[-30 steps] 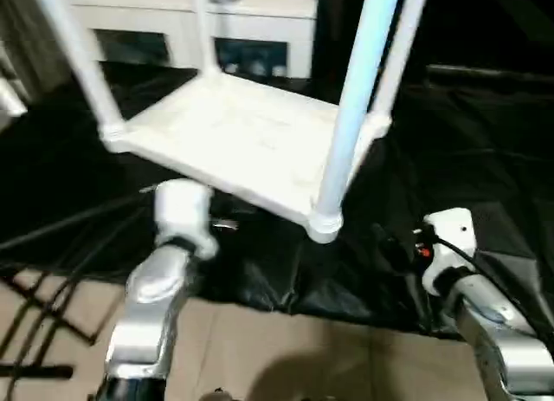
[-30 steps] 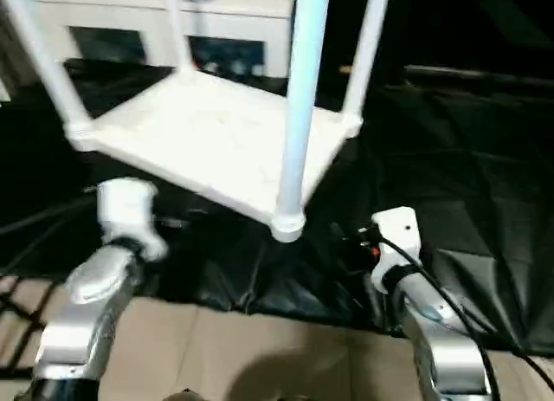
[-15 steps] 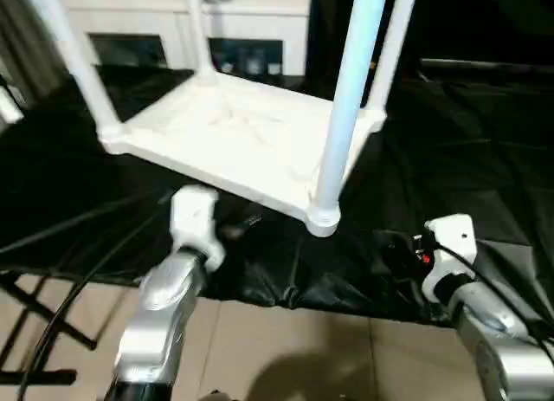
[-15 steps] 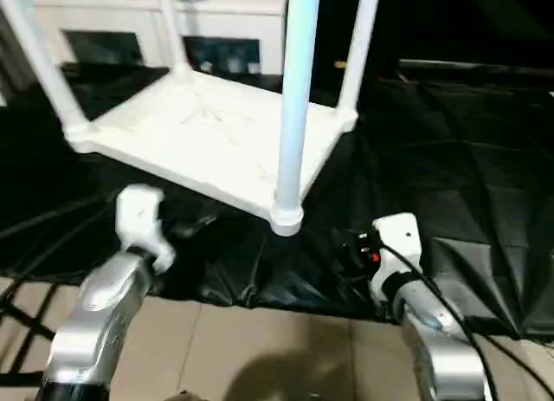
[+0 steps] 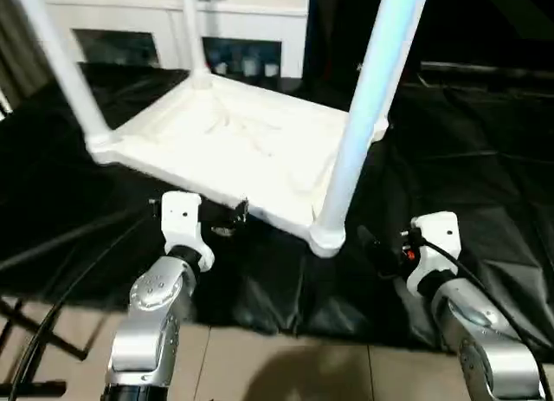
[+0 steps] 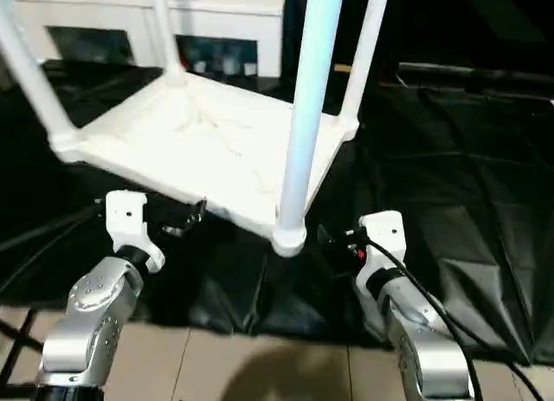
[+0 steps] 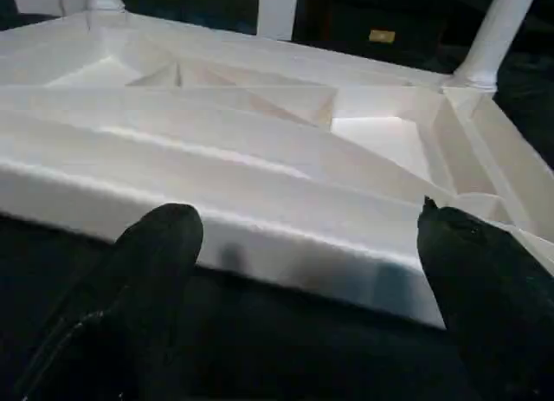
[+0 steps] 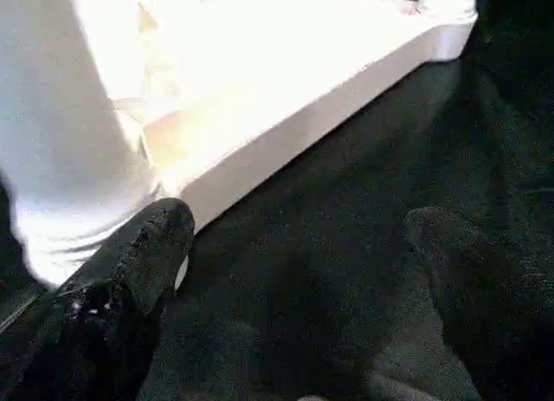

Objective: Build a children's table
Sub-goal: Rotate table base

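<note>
The children's table lies upside down on the black cover, its ribbed tabletop (image 5: 234, 141) facing up and its white legs standing in the corner sockets. The nearest leg (image 5: 363, 115) rises from the front corner socket (image 5: 327, 236). My left gripper (image 5: 227, 214) is open, just short of the tabletop's near edge; the left wrist view shows its fingers (image 7: 160, 245) wide apart before the white rim (image 7: 260, 236). My right gripper (image 5: 374, 243) is open just right of the front corner; in the right wrist view one of its fingers (image 8: 147, 245) sits close beside the socket (image 8: 78, 219). Neither holds anything.
The black-covered work table (image 5: 485, 158) stretches to the right and behind. A white glass-door cabinet (image 5: 242, 20) stands at the back. Beige floor (image 5: 286, 375) lies below the table's front edge, with black cables and a stand (image 5: 35, 332) at the left.
The camera view has shifted. Both grippers have come closer to the tabletop's near edge and front corner, and both stay open.
</note>
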You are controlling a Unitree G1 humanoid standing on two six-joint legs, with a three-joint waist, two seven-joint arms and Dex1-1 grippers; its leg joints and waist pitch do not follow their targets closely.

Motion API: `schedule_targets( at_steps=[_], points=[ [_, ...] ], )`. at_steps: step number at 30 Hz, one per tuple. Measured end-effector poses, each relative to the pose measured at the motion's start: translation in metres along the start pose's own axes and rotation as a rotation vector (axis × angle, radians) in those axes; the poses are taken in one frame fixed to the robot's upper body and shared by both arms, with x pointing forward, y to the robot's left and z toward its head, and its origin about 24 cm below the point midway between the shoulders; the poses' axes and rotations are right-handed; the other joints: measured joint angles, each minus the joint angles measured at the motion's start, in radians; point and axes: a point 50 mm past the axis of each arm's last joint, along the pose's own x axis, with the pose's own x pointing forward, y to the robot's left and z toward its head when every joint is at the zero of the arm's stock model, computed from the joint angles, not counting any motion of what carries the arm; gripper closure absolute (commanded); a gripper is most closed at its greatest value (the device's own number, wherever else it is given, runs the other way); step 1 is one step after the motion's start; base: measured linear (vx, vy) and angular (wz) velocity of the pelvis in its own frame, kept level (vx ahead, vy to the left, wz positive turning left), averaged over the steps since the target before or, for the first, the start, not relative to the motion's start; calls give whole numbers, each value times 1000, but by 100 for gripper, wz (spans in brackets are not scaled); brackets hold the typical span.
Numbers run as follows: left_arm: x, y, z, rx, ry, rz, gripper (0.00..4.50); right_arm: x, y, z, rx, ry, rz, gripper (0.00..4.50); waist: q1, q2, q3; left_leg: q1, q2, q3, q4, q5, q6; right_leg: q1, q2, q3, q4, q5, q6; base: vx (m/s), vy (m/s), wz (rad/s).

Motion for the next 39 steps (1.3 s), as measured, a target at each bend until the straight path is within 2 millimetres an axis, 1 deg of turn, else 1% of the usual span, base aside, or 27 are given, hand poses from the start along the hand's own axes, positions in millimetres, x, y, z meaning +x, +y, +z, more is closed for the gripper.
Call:
schedule_targets(
  at_steps=[1, 2, 3, 4, 5, 6, 7, 8, 9, 10, 11, 12, 13, 14, 15, 16, 19, 20, 21, 22, 24, 25, 27, 30, 34, 38, 39],
  points=[
    [0, 2, 1, 9, 0, 3, 5, -1, 1, 1, 1, -6, 1, 0, 0, -3, 0, 12, -1, 15, 2, -11, -6, -3, -1, 13, 17, -15, 3, 158, -12, -38],
    [0, 2, 2, 10, -3, 1, 5, -3, 0, 0, 0, -6, -9, 0, 6, -8, -1, 9, -5, 17, 12, -20, -5, 8, 2, 34, 23, -26, 26, 205, 18, -23],
    [4, -5, 4, 4, -11, -23, 5, -8, -6, -5, 0, 14, -41, 0, 20, 5, -5, -23, -12, -33, 84, -37, 33, 19, 20, 52, 20, -32, 52, 205, 18, -23],
    [6, -12, 5, 0, -15, -53, 5, -10, -9, -9, 4, 33, -61, 0, 27, 6, -5, -60, -15, -66, 149, -39, 39, 31, 28, 58, 11, -33, 51, 204, 44, -2],
    [6, -15, 5, 5, -14, -71, 5, -10, -10, -8, 2, 33, -67, 0, 32, 18, -12, -99, -16, -91, 170, -34, 37, 41, 34, 57, 0, -33, 52, 123, 37, -3],
    [6, -14, 5, 14, -12, -77, 5, -9, -9, -6, -1, 23, -64, 0, 36, 29, -19, -140, -9, -110, 121, -10, 46, 50, 47, 51, -3, -33, 58, 123, 37, -3],
    [5, -12, 6, 27, -11, -86, 5, -8, -7, -2, -2, 7, -59, 0, 34, 48, -24, -160, 6, -122, 54, 65, 49, 52, 62, 33, 5, -44, 65, -55, 36, -2],
    [4, -8, 5, 45, -7, -104, 5, -6, -3, -1, 4, 0, -46, 0, 33, 54, -23, -167, 22, -138, 70, 86, 16, 42, 63, 25, 38, -64, 69, -77, -4, -25],
    [-1, -2, 2, 60, 2, -133, 5, -2, 6, 1, 16, -11, -16, 0, 23, 47, -24, -164, 11, -149, 85, 72, 18, 12, 45, 21, 97, -70, 66, -77, -4, -25],
    [-3, 0, 2, 70, 3, -169, 5, -2, 7, 1, 16, -15, -13, 0, 16, 45, -25, -163, -3, -152, 86, 70, 22, -8, 26, 35, 107, -64, 68, 40, -5, -31],
    [-4, -2, 4, 76, -5, -225, 5, -3, 5, 1, 11, -13, -19, 0, 13, 39, -26, -163, -17, -152, 86, 74, 15, -27, 3, 59, 90, -55, 90, -48, 62, -16],
    [-3, -6, 6, 105, -7, -318, 5, -5, 0, 1, -2, -4, -33, 0, 10, 38, -25, -166, -29, -153, 86, 77, 12, -40, -22, 74, 86, -35, 138, -48, 62, -16],
    [-2, -12, 8, 129, -6, -391, 5, -6, -4, -1, -13, 7, -42, 0, 14, 37, -25, -167, -31, -151, 80, 80, 8, -43, -24, 72, 83, -28, 140, -99, 55, -12],
    [-1, -19, 9, 137, -4, -461, 5, -8, -8, -1, -19, 10, -54, 0, 13, 38, -25, -164, -28, -145, 64, 84, 7, -43, -24, 71, 72, -20, 137, -79, 2, -5],
    [0, -26, 8, 155, 5, -551, 5, -9, -12, 0, -26, 8, -62, 0, 12, 38, -25, -159, -17, -132, 48, 95, 3, -40, -23, 67, 54, -9, 127, -79, 2, -5],
    [1, -27, 6, 183, 27, -616, 5, -10, -14, 1, -35, 10, -57, 0, 11, 38, -24, -155, -10, -123, 38, 100, -8, -36, -23, 62, 44, 0, 123, -87, -2, -4],
    [8, -19, 6, 287, 78, -733, 5, -12, -19, 3, -67, 20, -15, 0, 5, 36, -20, -140, 3, -104, 24, 102, -11, -23, -22, 59, 23, 17, 117, -91, 8, -3],
    [10, -17, 9, 312, 75, -754, 5, -12, -21, 4, -80, 22, -3, 0, 5, 35, -19, -137, 4, -99, 22, 102, -11, -22, -24, 60, 22, 18, 115, -93, 16, 0],
    [18, -19, 11, 376, 83, -814, 5, -13, -23, 4, -106, 39, 25, 0, 8, 35, -17, -130, 5, -95, 21, 102, -11, -21, -25, 60, 19, 17, 116, -93, 16, 0],
    [25, -20, 12, 435, 103, -854, 5, -13, -25, 4, -130, 52, 52, 0, 8, 34, -16, -129, 5, -92, 19, 102, -11, -20, -26, 60, 18, 17, 116, -86, 19, 4],
    [36, -22, 14, 558, 142, -911, 5, -13, -26, 8, -174, 59, 104, 0, 5, 34, -16, -128, 5, -84, 13, 102, -11, -21, -32, 60, 13, 17, 117, -66, 24, 0],
    [40, -23, 14, 579, 157, -927, 5, -13, -27, 9, -188, 62, 120, 0, 5, 34, -16, -129, 5, -80, 11, 102, -10, -19, -35, 60, 11, 21, 118, 0, 0, 0],
    [45, -23, 9, 583, 194, -943, 5, -14, -28, 9, -199, 71, 140, 0, 1, 34, -17, -131, 6, -73, 11, 107, -5, -22, -38, 60, 6, 39, 118, 0, 0, 0],
    [53, -28, 1, 549, 225, -960, 5, -15, -31, 7, -214, 93, 162, 0, 0, 32, -15, -131, 7, -71, 16, 109, -3, -24, -39, 60, 5, 48, 118, 0, 0, 0],
    [66, -42, 2, 532, 176, -963, 5, -14, -32, 10, -239, 93, 191, 0, 5, 29, -14, -132, 12, -65, 16, 110, -2, -25, -39, 60, 3, 50, 115, 0, 0, 0],
    [75, -42, 4, 591, 173, -972, 5, -13, -31, 11, -254, 94, 213, 0, 6, 27, -14, -137, 17, -58, 16, 113, 3, -31, -37, 60, 1, 49, 115, 0, 0, 0],
    [76, -41, 4, 607, 184, -975, 5, -12, -32, 12, -255, 93, 215, 0, 7, 27, -14, -141, 18, -57, 16, 115, 6, -35, -37, 60, 0, 49, 115, 0, 0, 0]
  ],
)
